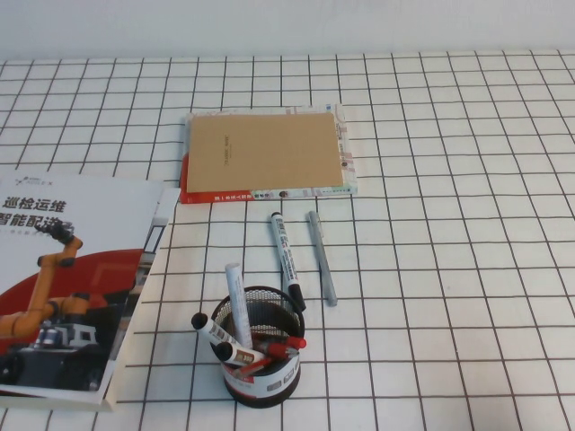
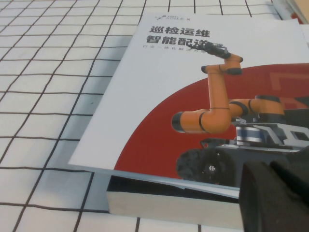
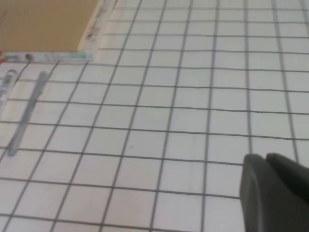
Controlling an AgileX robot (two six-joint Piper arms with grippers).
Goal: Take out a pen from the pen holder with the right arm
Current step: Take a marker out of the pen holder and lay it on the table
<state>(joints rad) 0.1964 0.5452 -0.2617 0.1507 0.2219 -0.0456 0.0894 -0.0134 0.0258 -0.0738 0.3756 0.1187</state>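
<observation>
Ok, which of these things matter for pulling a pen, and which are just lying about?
Job: pen holder; markers standing in it; right gripper, shut, above the gridded table.
Lying about: loose marker; grey pen; brown book; robot manual; left gripper, above the manual.

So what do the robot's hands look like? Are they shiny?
Not shiny. Only a corner of each shows. The left gripper, over the book, is a dull black, rounded, blocky lump. The right gripper, over the checked tablecloth, looks the same, dull black with soft edges. No cables or markings show.
</observation>
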